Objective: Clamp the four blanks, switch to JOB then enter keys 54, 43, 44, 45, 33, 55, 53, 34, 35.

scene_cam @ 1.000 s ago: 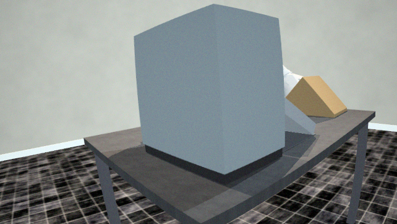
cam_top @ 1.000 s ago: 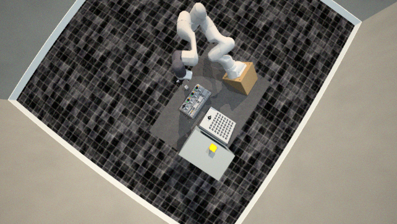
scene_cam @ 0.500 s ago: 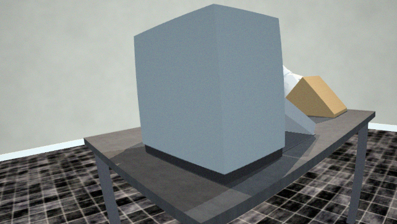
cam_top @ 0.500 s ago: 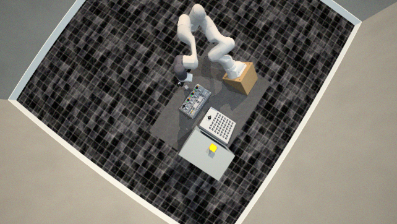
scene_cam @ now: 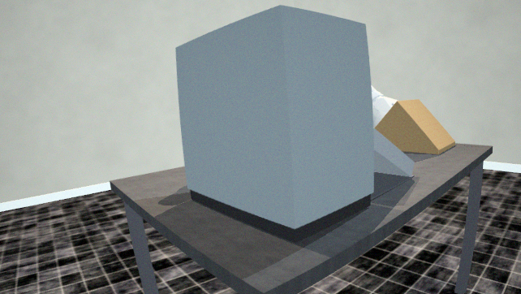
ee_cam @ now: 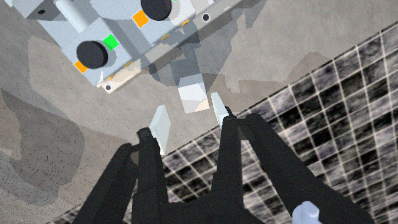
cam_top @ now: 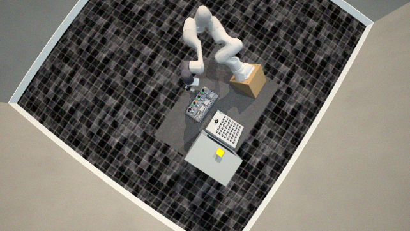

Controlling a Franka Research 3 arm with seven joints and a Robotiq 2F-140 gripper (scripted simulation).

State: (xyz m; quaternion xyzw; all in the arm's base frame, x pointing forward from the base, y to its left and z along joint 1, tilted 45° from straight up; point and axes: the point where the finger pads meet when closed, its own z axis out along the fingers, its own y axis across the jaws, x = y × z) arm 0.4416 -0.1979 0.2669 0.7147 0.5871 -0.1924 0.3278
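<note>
The tool is near a small white block

The tool (cam_top: 189, 87) (ee_cam: 190, 108) is spread, and the block (cam_top: 192, 90) (ee_cam: 193, 97) sits on the counter (cam_top: 172, 127) (scene_cam: 227, 231) (ee_cam: 115, 112) beside the vise stations (cam_top: 200, 103) (ee_cam: 120, 30).

The white arm (cam_top: 223, 35) arches high — its pincer (cam_top: 189, 89) (ee_cam: 190, 108) tilted down, fingers parted.

The gripper's two pale fingertips are held apart above a small white block (ee_cam: 193, 97) on a grey table (ee_cam: 125, 112). Beside it, part of a vise unit (ee_cam: 120, 82) is seen, with two black round valves (ee_cam: 92, 54), amber lenses (ee_cam: 140, 18) and a green lens (ee_cam: 111, 42) lit.
</note>
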